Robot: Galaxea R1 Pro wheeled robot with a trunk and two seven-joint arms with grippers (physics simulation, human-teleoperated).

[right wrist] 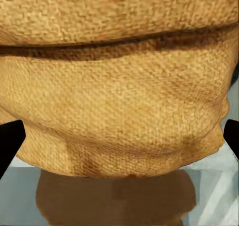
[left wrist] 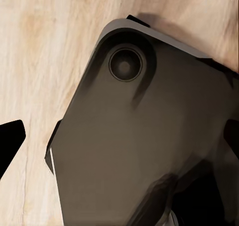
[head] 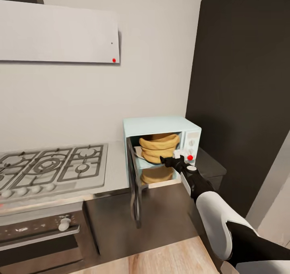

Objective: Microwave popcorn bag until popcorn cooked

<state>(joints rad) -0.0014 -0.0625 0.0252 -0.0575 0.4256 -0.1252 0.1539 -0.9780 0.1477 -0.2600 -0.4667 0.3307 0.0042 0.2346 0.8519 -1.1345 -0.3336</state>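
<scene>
The squat tan-orange burlap popcorn bag point(head: 158, 146) sits inside the pale blue boxy microwave point(head: 161, 126); right gripper point(head: 168, 160) fingers spread, door open, heating remains.

Soft, even, bright light throughout; the bench point(head: 117, 173) gives a dull sheen, the wrist close-ups look slightly soft.

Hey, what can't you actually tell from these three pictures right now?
- Popcorn: the popcorn bag inside the microwave shows only its side in the head and right wrist views, so its mouth and contents are hidden.
- Right gripper: its jaws overlap the bag; contact unclear.
- Microwave knobs: too small to read.
</scene>
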